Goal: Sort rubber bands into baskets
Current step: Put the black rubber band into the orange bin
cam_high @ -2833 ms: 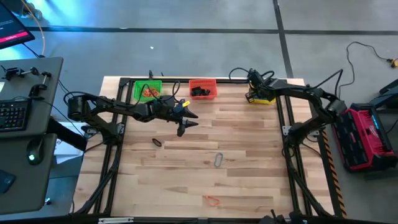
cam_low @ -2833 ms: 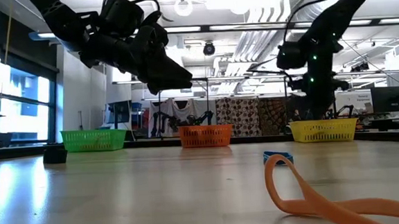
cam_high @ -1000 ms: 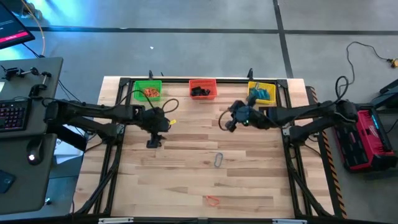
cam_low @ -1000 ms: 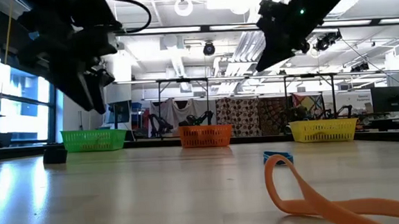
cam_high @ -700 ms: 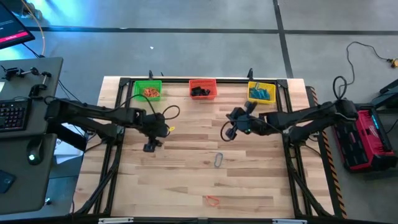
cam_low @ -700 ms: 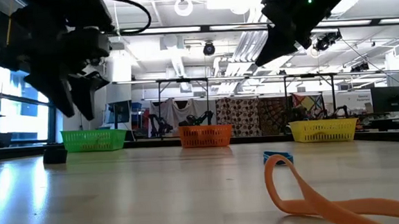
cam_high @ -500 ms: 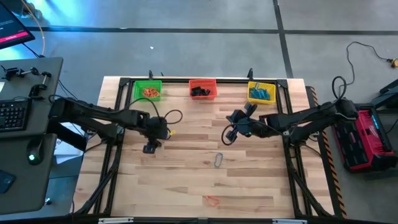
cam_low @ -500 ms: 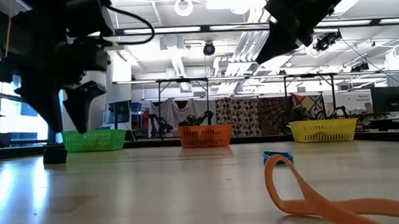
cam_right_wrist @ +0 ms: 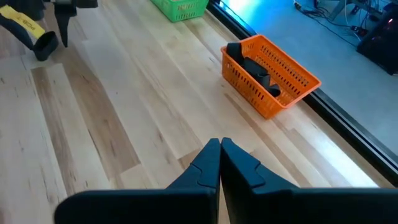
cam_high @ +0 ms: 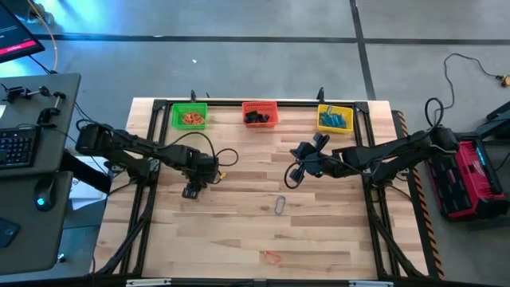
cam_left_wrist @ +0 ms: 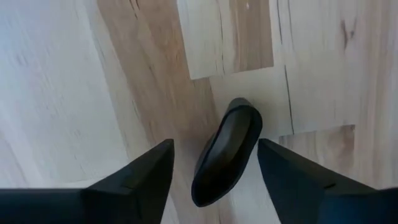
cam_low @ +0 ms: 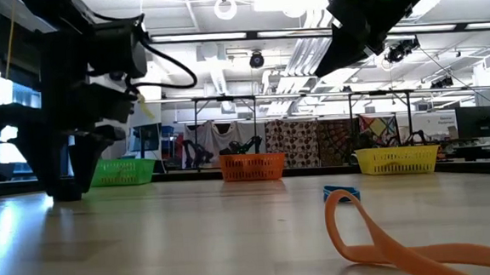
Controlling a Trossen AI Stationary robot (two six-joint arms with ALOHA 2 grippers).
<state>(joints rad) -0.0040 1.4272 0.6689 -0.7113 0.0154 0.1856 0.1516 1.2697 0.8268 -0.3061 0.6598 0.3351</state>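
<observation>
My left gripper (cam_high: 190,191) points down at the table's left middle, open. A black rubber band (cam_left_wrist: 227,152) lies flat on the wood between its two fingers (cam_left_wrist: 134,174), touching neither. In the low view the gripper (cam_low: 61,196) reaches down to the tabletop and hides the band. My right gripper (cam_high: 292,177) hangs shut and empty above the table's middle right, and its own view (cam_right_wrist: 214,144) shows its fingertips together. A grey-teal band (cam_high: 280,205) and an orange band (cam_high: 272,256) lie on the wood. The green (cam_high: 189,116), red-orange (cam_high: 259,114) and yellow (cam_high: 335,118) baskets stand along the far edge.
The green basket holds orange bands, the red-orange basket (cam_right_wrist: 273,71) holds black ones, and the yellow basket holds blue ones. The orange band (cam_low: 379,236) stands up close to the low camera. A desk with a keyboard (cam_high: 16,147) stands off the table's left.
My left gripper has come down to the tabletop, moving well toward the near-left, and now straddles the black band. My right gripper has risen and moved far from the yellow basket toward the near-left, staying shut.
</observation>
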